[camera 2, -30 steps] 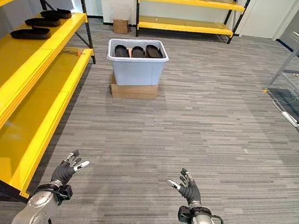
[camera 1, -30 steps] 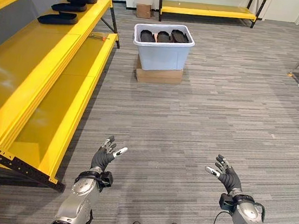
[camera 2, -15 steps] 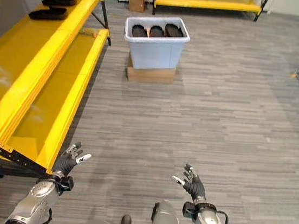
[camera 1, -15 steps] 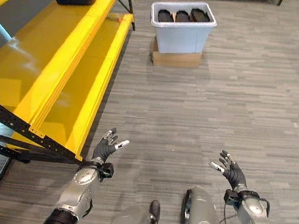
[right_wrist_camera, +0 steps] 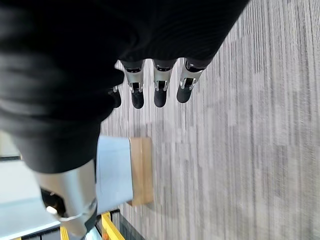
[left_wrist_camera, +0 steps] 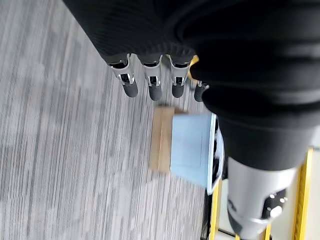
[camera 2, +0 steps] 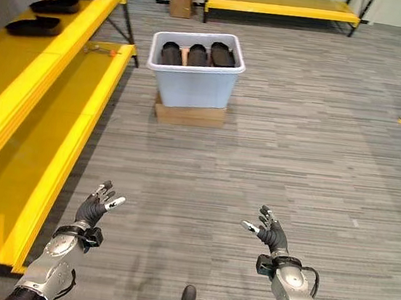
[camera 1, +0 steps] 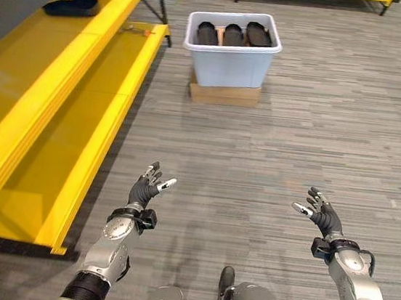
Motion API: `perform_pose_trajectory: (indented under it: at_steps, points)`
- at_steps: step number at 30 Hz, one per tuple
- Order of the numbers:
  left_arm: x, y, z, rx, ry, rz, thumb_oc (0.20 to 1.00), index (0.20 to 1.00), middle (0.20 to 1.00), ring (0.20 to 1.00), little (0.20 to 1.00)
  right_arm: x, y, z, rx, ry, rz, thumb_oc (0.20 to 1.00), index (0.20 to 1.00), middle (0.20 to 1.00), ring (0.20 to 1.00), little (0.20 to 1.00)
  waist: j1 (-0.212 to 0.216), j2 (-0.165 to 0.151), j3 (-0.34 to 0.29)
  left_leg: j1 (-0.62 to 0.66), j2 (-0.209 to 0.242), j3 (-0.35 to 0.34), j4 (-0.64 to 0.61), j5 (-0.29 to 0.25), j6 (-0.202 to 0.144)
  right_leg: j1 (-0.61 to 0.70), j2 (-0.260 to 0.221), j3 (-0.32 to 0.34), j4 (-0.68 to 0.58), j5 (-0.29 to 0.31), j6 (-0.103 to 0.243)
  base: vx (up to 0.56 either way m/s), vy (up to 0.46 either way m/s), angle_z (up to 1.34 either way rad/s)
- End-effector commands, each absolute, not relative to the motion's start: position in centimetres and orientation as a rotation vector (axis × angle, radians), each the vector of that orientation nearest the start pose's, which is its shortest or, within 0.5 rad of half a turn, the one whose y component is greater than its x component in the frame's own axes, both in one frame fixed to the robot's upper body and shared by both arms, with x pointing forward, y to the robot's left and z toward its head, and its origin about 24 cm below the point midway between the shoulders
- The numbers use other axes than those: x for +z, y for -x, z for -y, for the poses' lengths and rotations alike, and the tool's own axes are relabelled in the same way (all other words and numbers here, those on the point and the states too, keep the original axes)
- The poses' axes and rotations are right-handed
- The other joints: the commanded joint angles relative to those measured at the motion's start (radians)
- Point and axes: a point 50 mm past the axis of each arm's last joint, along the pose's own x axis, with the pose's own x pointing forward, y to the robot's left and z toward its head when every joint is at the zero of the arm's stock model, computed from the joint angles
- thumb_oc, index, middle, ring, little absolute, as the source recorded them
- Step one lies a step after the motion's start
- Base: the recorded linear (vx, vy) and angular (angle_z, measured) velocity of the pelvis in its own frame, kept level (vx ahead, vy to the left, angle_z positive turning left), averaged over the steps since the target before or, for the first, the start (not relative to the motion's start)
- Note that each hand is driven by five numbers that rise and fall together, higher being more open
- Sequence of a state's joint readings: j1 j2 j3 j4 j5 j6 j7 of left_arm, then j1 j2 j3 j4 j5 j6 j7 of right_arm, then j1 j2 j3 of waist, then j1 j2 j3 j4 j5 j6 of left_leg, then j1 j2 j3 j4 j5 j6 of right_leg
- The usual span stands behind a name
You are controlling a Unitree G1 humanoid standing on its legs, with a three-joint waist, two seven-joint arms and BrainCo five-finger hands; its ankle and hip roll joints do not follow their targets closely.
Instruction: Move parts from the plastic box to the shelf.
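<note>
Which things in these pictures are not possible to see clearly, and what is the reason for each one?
- Parts in the plastic box, eye views: the wall hides their lower halves; shape unclear.
- Small orange item on the lower shelf: too small to identify.
- Upper shelf: cut off by the picture's left edge.
- Cardboard base: mostly under the box.
- Both the left robot hand and right robot hand are open, empty.

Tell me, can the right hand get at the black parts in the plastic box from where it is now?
Probably not yet. The right hand hangs open over bare floor, well short of the plastic box, where the black parts lie. Nothing blocks the way; the robot would likely need to step closer.
</note>
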State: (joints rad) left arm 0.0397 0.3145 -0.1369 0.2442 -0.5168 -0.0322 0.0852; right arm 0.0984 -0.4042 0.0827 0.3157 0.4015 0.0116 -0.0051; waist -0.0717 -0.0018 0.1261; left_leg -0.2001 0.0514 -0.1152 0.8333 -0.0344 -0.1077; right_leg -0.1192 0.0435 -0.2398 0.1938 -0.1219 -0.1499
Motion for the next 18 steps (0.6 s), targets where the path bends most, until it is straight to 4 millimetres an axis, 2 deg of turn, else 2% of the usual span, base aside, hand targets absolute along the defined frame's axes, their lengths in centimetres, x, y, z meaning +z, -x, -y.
perform_pose_trajectory:
  at_steps: [1, 2, 3, 4, 5, 8, 9, 10, 11, 12, 13, 14, 15, 16, 17, 18]
  points:
    - [0.4, -24.0, -20.5, 0.065, 0.191, -0.180, 1.000, 1.000, 1.000, 1.000, 1.000, -1.5, -21.8, 24.7, -0.115, -0.006, -0.316, 1.000, 1.000, 1.000, 1.000, 1.000, 0.050, -0.025, 0.112, 0.036, -0.038, 0.106, -0.141, 0.068, 0.088, 0.052, -0.049, 0.083, -0.114, 0.108, 0.139, 0.50, -0.009, -0.16]
    - [-0.3, -23.5, -20.6, 0.078, 0.189, -0.209, 1.000, 1.000, 1.000, 1.000, 1.000, -2.3, -21.1, 24.7, -0.132, -0.018, -0.343, 1.000, 1.000, 1.000, 1.000, 1.000, 0.074, -0.045, 0.106, -0.065, -0.041, 0.128, -0.331, 0.023, 0.104, 0.124, -0.059, 0.113, -0.153, 0.088, 0.156, 0.40, 0.026, -0.35]
    - [-0.3, -23.5, -20.6, 0.078, 0.189, -0.209, 1.000, 1.000, 1.000, 1.000, 1.000, -2.3, -21.1, 24.7, -0.132, -0.018, -0.343, 1.000, 1.000, 1.000, 1.000, 1.000, 0.074, -0.048, 0.104, -0.063, -0.044, 0.130, -0.339, 0.029, 0.105, 0.123, -0.062, 0.114, -0.154, 0.089, 0.156, 0.44, 0.077, -0.40]
    - [-0.5, -23.3, -20.6, 0.077, 0.192, -0.218, 1.000, 1.000, 1.000, 1.000, 1.000, -2.6, -20.8, 24.7, -0.130, -0.019, -0.358, 1.000, 1.000, 1.000, 1.000, 1.000, 0.081, -0.052, 0.100, -0.057, -0.038, 0.129, -0.412, 0.031, 0.104, 0.145, -0.061, 0.127, -0.159, 0.083, 0.161, 0.23, 0.072, -0.29]
    - [-0.8, -23.1, -20.6, 0.078, 0.186, -0.231, 1.000, 1.000, 1.000, 1.000, 1.000, -2.9, -20.5, 24.5, -0.126, -0.020, -0.371, 1.000, 1.000, 1.000, 1.000, 1.000, 0.088, -0.051, 0.095, -0.059, -0.029, 0.120, -0.547, 0.071, 0.097, 0.171, -0.054, 0.136, -0.170, 0.071, 0.161, 0.37, 0.111, -0.31]
    - [-1.2, -22.7, -20.8, 0.088, 0.178, -0.249, 1.000, 1.000, 1.000, 1.000, 1.000, -3.5, -20.1, 24.3, -0.115, 0.003, -0.400, 1.000, 1.000, 1.000, 1.000, 1.000, 0.117, -0.036, 0.081, -0.072, 0.004, 0.084, -0.783, 0.224, 0.052, 0.281, -0.033, 0.184, -0.196, 0.027, 0.170, 0.54, 0.201, -0.51]
    - [-1.4, -22.3, -21.1, 0.101, 0.189, -0.256, 1.000, 1.000, 1.000, 1.000, 1.000, -3.6, -20.1, 24.0, -0.095, 0.006, -0.406, 1.000, 1.000, 1.000, 1.000, 1.000, 0.126, -0.045, 0.060, -0.057, 0.006, 0.082, -0.774, 0.200, 0.059, 0.322, -0.046, 0.210, -0.195, 0.004, 0.185, 0.74, 0.316, -0.72]
    - [-1.5, -22.1, -21.1, 0.100, 0.189, -0.264, 1.000, 1.000, 1.000, 1.000, 1.000, -3.8, -20.0, 23.6, -0.085, -0.004, -0.411, 1.000, 1.000, 1.000, 1.000, 1.000, 0.131, -0.057, 0.041, -0.058, -0.010, 0.078, -0.744, 0.192, 0.075, 0.343, -0.078, 0.208, -0.189, 0.001, 0.202, 0.61, 0.281, -0.93]
    - [-1.4, -22.2, -21.1, 0.098, 0.190, -0.258, 1.000, 1.000, 1.000, 1.000, 1.000, -3.8, -20.2, 23.3, -0.080, -0.018, -0.406, 1.000, 1.000, 1.000, 1.000, 1.000, 0.133, -0.067, 0.031, -0.063, -0.019, 0.081, -0.724, 0.171, 0.082, 0.345, -0.090, 0.217, -0.188, -0.003, 0.209, 0.59, 0.281, -0.78]
    - [-1.1, -22.5, -21.1, 0.095, 0.187, -0.248, 1.000, 1.000, 1.000, 1.000, 1.000, -3.5, -20.4, 23.0, -0.076, -0.035, -0.387, 1.000, 1.000, 1.000, 1.000, 1.000, 0.137, -0.085, 0.016, -0.093, -0.046, 0.107, -0.650, 0.115, 0.102, 0.353, -0.128, 0.217, -0.168, 0.017, 0.233, 0.36, 0.183, -0.38]
    - [-1.1, -22.5, -21.1, 0.095, 0.187, -0.248, 1.000, 1.000, 1.000, 1.000, 1.000, -3.5, -20.4, 23.0, -0.076, -0.035, -0.387, 1.000, 1.000, 1.000, 1.000, 1.000, 0.137, -0.085, 0.016, -0.094, -0.046, 0.107, -0.649, 0.114, 0.102, 0.353, -0.128, 0.217, -0.167, 0.017, 0.233, 0.64, 0.379, 0.24]
    - [-0.7, -22.8, -21.2, 0.092, 0.166, -0.244, 1.000, 1.000, 1.000, 1.000, 1.000, -3.4, -20.8, 22.4, -0.062, -0.049, -0.374, 1.000, 1.000, 1.000, 1.000, 1.000, 0.139, -0.103, 0.000, -0.069, -0.089, 0.125, -0.607, 0.031, 0.155, 0.270, -0.167, 0.222, 0.054, 0.145, 0.262, 0.39, 0.246, 0.26]
    - [-0.7, -22.8, -21.2, 0.092, 0.166, -0.243, 1.000, 1.000, 1.000, 1.000, 1.000, -3.4, -20.8, 22.5, -0.062, -0.049, -0.374, 1.000, 1.000, 1.000, 1.000, 1.000, 0.139, -0.102, -0.003, -0.071, -0.087, 0.125, -0.609, 0.034, 0.155, 0.266, -0.166, 0.223, 0.054, 0.147, 0.261, 0.48, 0.331, 0.21]
    - [-0.5, -23.0, -21.4, 0.093, 0.154, -0.237, 1.000, 1.000, 1.000, 1.000, 1.000, -3.3, -20.8, 22.3, -0.057, -0.048, -0.372, 1.000, 1.000, 1.000, 1.000, 1.000, 0.134, -0.095, 0.007, -0.041, -0.096, 0.125, -0.618, 0.020, 0.169, 0.212, -0.165, 0.223, 0.167, 0.226, 0.263, 0.16, 0.164, 0.13]
    - [-0.4, -23.1, -21.5, 0.093, 0.147, -0.232, 1.000, 1.000, 1.000, 1.000, 1.000, -3.3, -20.9, 22.1, -0.052, -0.050, -0.372, 1.000, 1.000, 1.000, 1.000, 1.000, 0.122, -0.080, 0.022, 0.002, -0.098, 0.121, -0.640, 0.013, 0.176, 0.153, -0.154, 0.218, 0.262, 0.267, 0.268, 0.26, 0.242, 0.09]
    - [-0.4, -23.0, -21.6, 0.095, 0.140, -0.235, 1.000, 1.000, 1.000, 1.000, 1.000, -3.4, -20.9, 22.0, -0.047, -0.056, -0.374, 1.000, 1.000, 1.000, 1.000, 1.000, 0.110, -0.063, 0.035, 0.042, -0.095, 0.118, -0.658, 0.008, 0.183, 0.115, -0.138, 0.205, 0.342, 0.273, 0.269, 0.31, 0.232, 0.25]
